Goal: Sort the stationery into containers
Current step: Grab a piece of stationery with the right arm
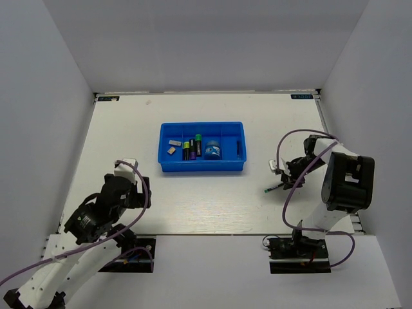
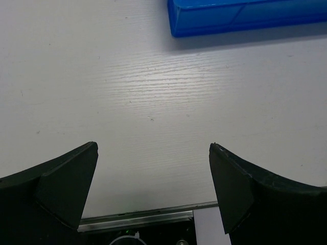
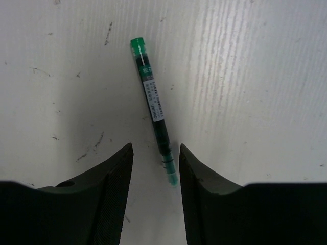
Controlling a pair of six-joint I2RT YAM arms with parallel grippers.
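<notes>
From above, my right gripper sits low over the table, with a thin green pen lying at its fingertips. The blue tray is well off to that hand's left, farther up the table. In it lie two grey erasers, three short markers side by side, and a blue-white tape roll. My left gripper hangs nearer than the tray and to its left, well apart from it.

Through my left wrist, the left gripper is spread wide with only bare table between the fingers. A corner of the tray shows ahead and to the right.

Through my right wrist, the right gripper is narrowly parted and straddles the pen's near end. A sliver of table shows on each side of it, so I am not clamping it. The pen lies flat, running away from the fingers and tilting slightly left, with its green cap at the far end.
</notes>
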